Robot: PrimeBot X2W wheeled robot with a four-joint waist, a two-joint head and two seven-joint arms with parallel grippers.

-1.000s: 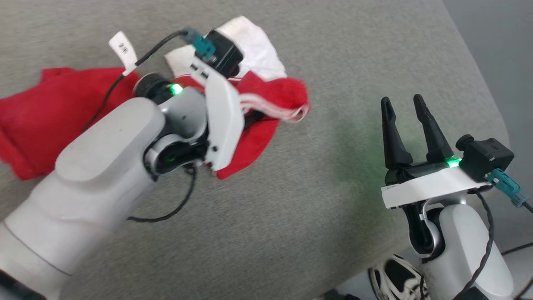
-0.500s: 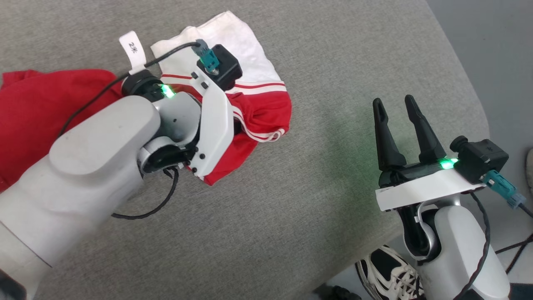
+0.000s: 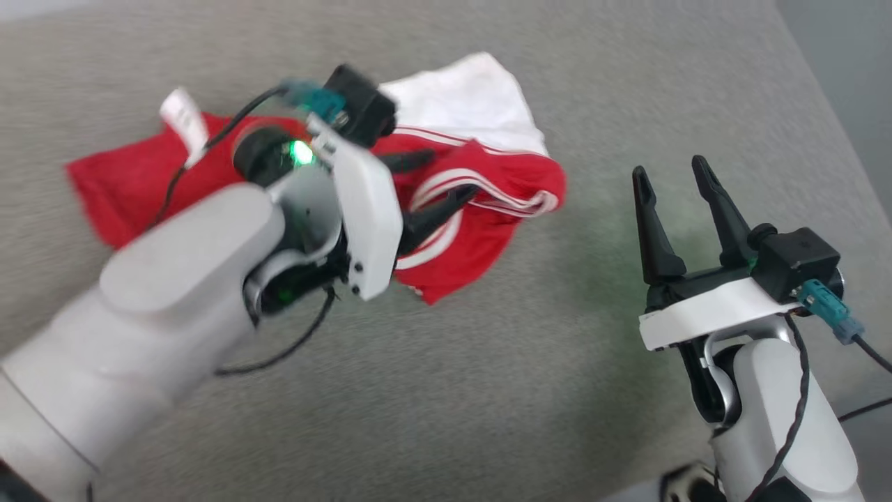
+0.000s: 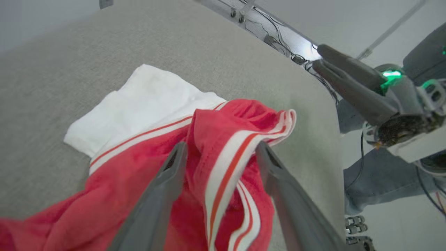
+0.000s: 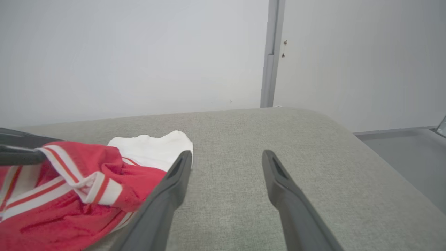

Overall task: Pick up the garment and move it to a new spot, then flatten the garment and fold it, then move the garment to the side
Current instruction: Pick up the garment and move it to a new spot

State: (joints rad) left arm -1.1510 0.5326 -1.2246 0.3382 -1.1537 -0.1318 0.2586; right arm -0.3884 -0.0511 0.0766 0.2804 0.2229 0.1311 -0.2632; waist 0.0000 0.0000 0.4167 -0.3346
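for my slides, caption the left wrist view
Open left gripper over the crumpled red-and-white garment on a grey fabric surface

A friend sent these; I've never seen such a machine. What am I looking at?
It is a two-armed robot. One picture looks down from its head; the other two look along each arm's two dark fingers. On the grey padded surface lies a crumpled red garment with a white sleeve panel and striped trim. The left gripper is open, fingers either side of a raised fold, not pinching it. The right gripper is open over bare surface, holding nothing.
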